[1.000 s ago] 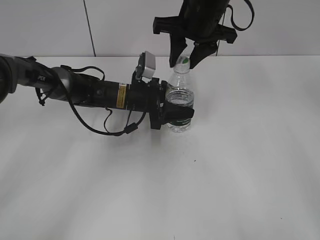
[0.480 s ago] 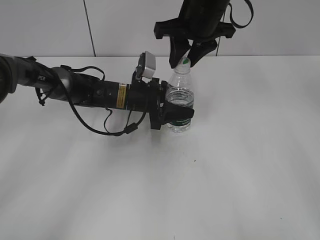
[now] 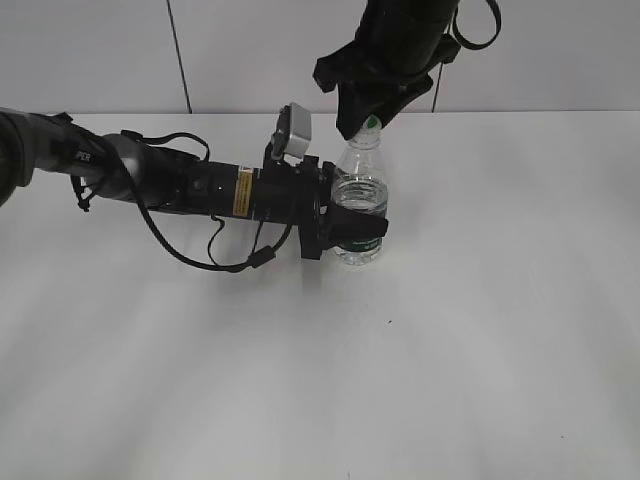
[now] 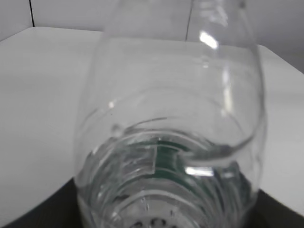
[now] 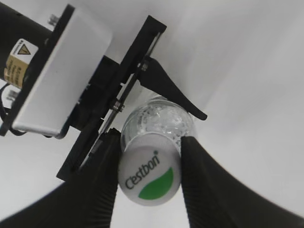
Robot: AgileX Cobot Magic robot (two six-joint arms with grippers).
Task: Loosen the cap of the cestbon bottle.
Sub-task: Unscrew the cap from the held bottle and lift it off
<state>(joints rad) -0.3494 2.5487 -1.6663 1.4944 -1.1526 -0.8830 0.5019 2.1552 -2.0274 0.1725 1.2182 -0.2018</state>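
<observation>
The cestbon bottle stands upright on the white table, clear with a dark green label. My left gripper is shut on its lower body from the left; the left wrist view is filled by the bottle. The white cap with a green mark and "Cestbon" lettering sits on the neck. My right gripper comes down from above and is shut on the cap, one finger touching each side. In the exterior view the cap shows only partly under the right gripper.
The white table stretches in front and to the right. A grey wall stands behind the table's far edge. The left arm lies across the table's left half with a loose cable.
The right gripper has turned about its vertical axis on the cap; its body showed broadside one second ago and is now seen at an angle. The left arm and bottle stayed still.
</observation>
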